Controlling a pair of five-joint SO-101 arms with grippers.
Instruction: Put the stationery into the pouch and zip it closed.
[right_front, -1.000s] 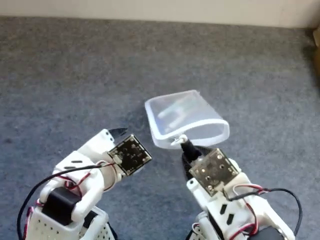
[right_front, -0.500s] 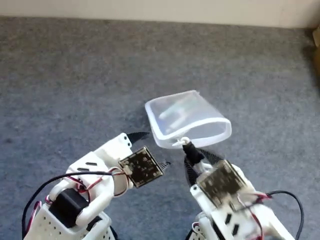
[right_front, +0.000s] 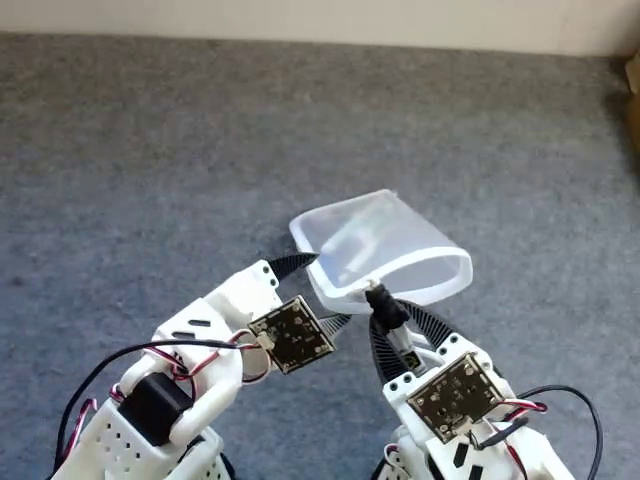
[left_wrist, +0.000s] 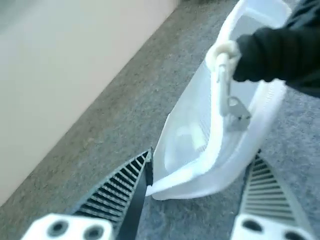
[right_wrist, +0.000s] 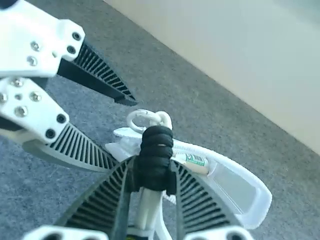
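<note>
Hand on the left arm (right_front: 318, 292) is what has changed most: a second ago it sat well short of the translucent white plastic zip pouch (right_front: 385, 240), and it has now swung in from about 8 o'clock. Its fingers are spread wide and straddle the pouch's near end. In the left wrist view (left_wrist: 202, 157) that end lies between them, one fingertip seemingly touching the rim, but nothing is clamped yet.

At the pouch's 6 o'clock, the right hand (right_front: 385, 305) is pressed together on the black ribbed zip pull (right_wrist: 155, 150), with its white ring (right_wrist: 142, 119) poking out beyond the fingertips. This hand has kept its pinch throughout while its wrist has barely moved.

Meanwhile the pouch has shifted slightly towards 4 o'clock on the grey carpeted worktop (right_front: 150, 150), and its mouth now gapes wider and stands higher. A small white tube with a green label (right_wrist: 192, 161) already lies inside.

We judge the loading is done and the zipping step is being set up. The left hand needs to close on the pouch's end to anchor it, so the right can drag the pull along the mouth without the pouch simply sliding after it.
</note>
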